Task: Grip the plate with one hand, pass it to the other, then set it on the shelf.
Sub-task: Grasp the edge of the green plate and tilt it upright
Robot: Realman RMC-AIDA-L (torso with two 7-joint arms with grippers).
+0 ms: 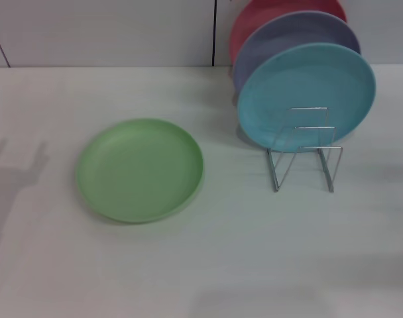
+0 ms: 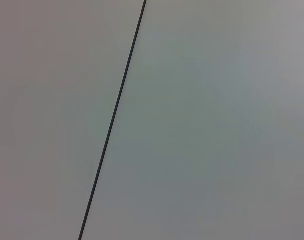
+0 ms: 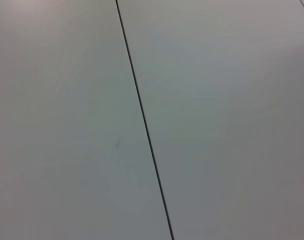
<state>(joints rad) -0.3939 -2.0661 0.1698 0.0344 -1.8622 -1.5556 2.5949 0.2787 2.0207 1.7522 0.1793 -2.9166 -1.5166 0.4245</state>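
Right now I see neither arm, but the left gripper is open; I cannot tell how the right one's fingers stand. The round light green matte plastic plate [image 1: 140, 169] lies flat on the white table [image 1: 254, 252], well left of the small silver wire shelf [image 1: 305, 151] holding the light blue plate [image 1: 306, 93]. I'd approach low and pinch the rim's near edge.

Four plates: one green plate [image 1: 140, 169], one light blue plate [image 1: 306, 93], one lavender plate [image 1: 291, 36], one red plate [image 1: 268, 14]. One wire rack [image 1: 305, 151].
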